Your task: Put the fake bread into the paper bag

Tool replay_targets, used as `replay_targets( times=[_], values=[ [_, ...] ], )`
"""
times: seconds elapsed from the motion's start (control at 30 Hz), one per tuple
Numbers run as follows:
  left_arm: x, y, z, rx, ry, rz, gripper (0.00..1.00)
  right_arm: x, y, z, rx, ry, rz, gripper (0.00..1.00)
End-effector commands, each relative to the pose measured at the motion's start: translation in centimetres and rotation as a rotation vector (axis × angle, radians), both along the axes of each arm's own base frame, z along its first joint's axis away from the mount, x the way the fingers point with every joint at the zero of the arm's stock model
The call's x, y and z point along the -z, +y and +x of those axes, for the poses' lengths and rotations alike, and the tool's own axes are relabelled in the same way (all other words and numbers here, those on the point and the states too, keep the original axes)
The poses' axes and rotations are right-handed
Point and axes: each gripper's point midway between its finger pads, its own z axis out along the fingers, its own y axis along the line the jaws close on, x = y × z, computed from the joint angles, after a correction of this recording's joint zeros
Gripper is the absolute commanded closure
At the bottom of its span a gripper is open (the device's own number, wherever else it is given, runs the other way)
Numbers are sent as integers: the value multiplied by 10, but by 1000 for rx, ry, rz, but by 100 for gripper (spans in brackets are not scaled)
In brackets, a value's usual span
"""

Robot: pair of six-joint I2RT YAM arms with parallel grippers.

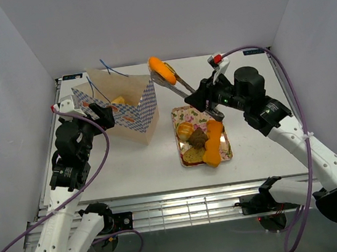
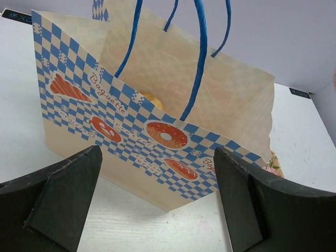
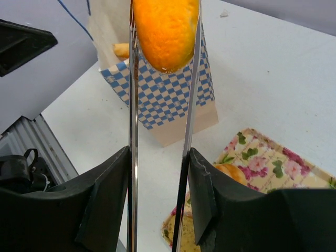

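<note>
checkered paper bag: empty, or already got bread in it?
Not empty. A golden-yellow toy bread piece shows inside the upright, open-topped tan paper bag with blue-checkered sides. Whether more lie deeper, cannot tell.

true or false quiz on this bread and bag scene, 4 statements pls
1. The right gripper pinches the orange bread directly. False: it is shut on metal tongs, and the tongs clamp the bread.
2. The paper bag stands upright with a bread piece inside. True.
3. The left gripper is shut on a bag handle. False: it is open, facing the bag's checkered side.
4. The floral tray holds several bread pieces. True.
</note>
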Motion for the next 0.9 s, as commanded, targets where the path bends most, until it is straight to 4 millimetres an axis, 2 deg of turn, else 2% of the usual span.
replay_targets(
  times=[0.0, 0.1, 0.13, 0.2, 0.23, 0.4, 0.6, 0.87],
  values=[
    [0, 1, 0, -9, -2, -8, 2, -50, 17, -6, -92, -141, 78, 50],
    [-2, 1, 0, -18, -11, -20, 2, -50, 31, -9, -148, -138, 78, 50],
    [-4, 0, 0, -17, -15, -24, 2, -56, 37, -13, -168, -150, 82, 49],
    [-8, 0, -1, -18, -22, -26, 2, -52, 47, -9, -182, -145, 59, 49],
    [-9, 1, -1, -23, -25, -32, 2, -58, 54, -12, -198, -162, 59, 49],
    [-6, 0, -1, -25, -33, -33, 2, -49, 75, 0, -221, -144, 19, 48],
    [20, 0, 9, -28, 61, 35, 2, -41, 88, 7, -243, -130, 3, 45],
    [24, 7, 12, -78, 94, 21, 2, -40, 96, 8, -256, -122, -5, 41]
  ],
)
